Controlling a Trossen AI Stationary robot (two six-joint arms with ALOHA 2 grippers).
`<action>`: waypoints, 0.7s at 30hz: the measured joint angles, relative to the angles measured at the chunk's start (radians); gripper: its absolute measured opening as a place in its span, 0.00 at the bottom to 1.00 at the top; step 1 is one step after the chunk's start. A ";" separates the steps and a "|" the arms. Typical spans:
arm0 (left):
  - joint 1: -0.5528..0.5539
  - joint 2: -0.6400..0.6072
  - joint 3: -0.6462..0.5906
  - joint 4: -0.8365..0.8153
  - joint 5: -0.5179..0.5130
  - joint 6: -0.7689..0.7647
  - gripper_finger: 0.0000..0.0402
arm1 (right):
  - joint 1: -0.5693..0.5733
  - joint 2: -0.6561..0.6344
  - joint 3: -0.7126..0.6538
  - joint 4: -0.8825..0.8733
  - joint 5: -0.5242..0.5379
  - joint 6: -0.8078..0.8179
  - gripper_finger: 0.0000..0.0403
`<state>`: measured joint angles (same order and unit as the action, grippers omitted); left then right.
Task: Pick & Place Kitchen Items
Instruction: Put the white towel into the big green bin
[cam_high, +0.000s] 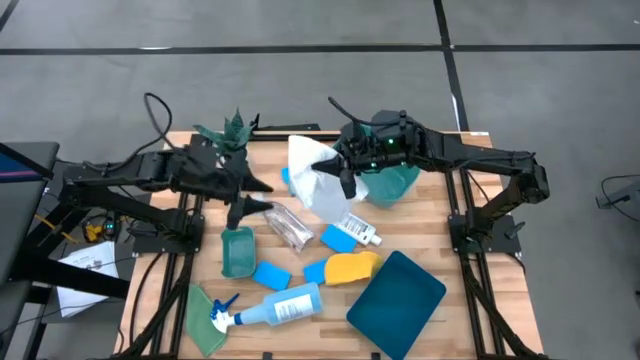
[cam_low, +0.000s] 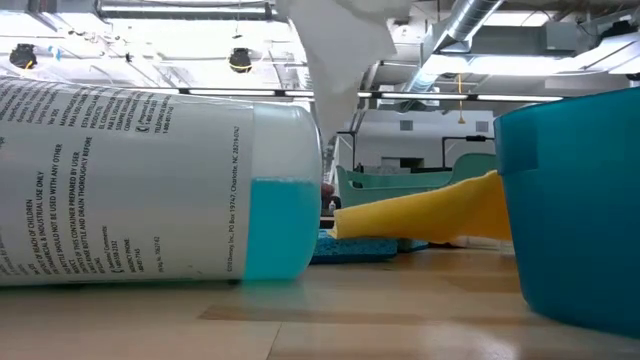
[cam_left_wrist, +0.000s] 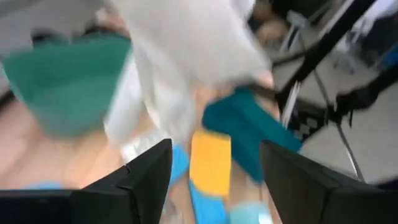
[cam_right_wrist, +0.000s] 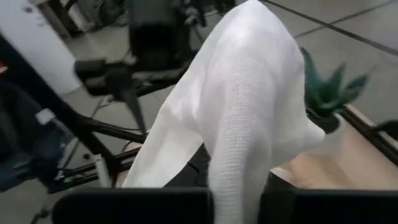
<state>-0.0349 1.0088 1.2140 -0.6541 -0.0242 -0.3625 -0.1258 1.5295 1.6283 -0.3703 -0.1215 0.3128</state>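
My right gripper (cam_high: 338, 170) is above the table's far middle, shut on a white cloth (cam_high: 315, 178) that also shows in the low view (cam_low: 338, 60). My left gripper (cam_high: 258, 197) stands open to the cloth's left, nothing between its fingers (cam_left_wrist: 146, 177). Lying on the table are a crinkled clear plastic bottle (cam_high: 288, 228), a small white bottle (cam_high: 360, 228), blue sponges (cam_high: 271, 274) (cam_high: 338, 238), a yellow cloth (cam_high: 352, 267), a pale-blue spray bottle (cam_high: 275, 307) on its side, and a green cloth (cam_high: 205, 315). My right gripper pinches a bunched part of the white cloth (cam_right_wrist: 239, 186) between its two fingers, coming nearly level from the table's right side. The cloth humps up in front of the fingers and hangs slack below them, its lower end (cam_low: 340, 125) clear of the table.
A potted plant (cam_high: 232, 130) stands at the far edge. A green tub (cam_high: 398, 185) sits under my right arm, a small green container (cam_high: 238, 250) near my left gripper, and a dark teal tub (cam_high: 395, 292) at the near right.
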 joint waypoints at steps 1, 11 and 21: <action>0.000 0.010 0.000 -0.010 0.006 -0.012 0.57 | -0.003 0.000 0.000 -0.005 0.012 0.002 0.00; -0.010 0.091 0.000 -0.077 0.032 -0.039 0.47 | -0.047 -0.005 0.000 -0.115 0.126 -0.065 0.00; -0.098 0.173 0.000 -0.092 0.032 -0.047 0.36 | -0.132 -0.072 -0.001 -0.271 0.253 -0.145 0.00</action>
<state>-0.1330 1.1821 1.2140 -0.7462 0.0078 -0.4095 -0.2575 1.4578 1.6276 -0.6412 0.1312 0.1677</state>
